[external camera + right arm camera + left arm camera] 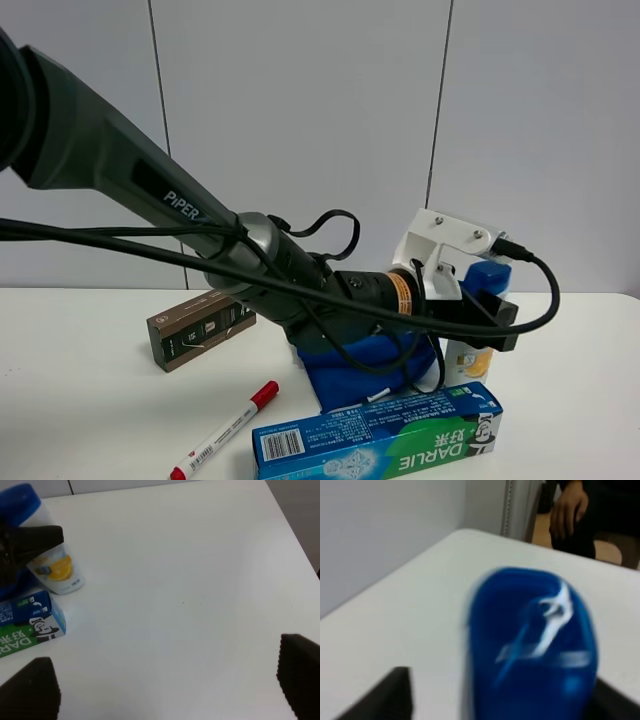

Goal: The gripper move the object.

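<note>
Our left gripper (486,322), black and two-fingered on a white plastic mount, reaches across from the dark grey arm (120,170) to the white shampoo bottle with the blue cap and orange label picture (466,364). Its jaws stand apart on either side of the bottle. In the left wrist view, we see a strip of table between one black finger (390,695) and the blurred cap, so we read the grip as loose rather than clamped.

The bottle stands on the white table (80,400), toward the right side of the exterior view. It is just behind the right end of the blue-green toothpaste box (380,438) lying flat. A blue cloth-like heap (360,365) sits under the arm, just beside the bottle.

Further left lie a white marker with a red cap (225,430) and a brown rectangular box (200,332).

Our right gripper (165,685) hangs over bare table, well apart from the bottle, its dark fingertips spread wide with nothing between them.
</note>
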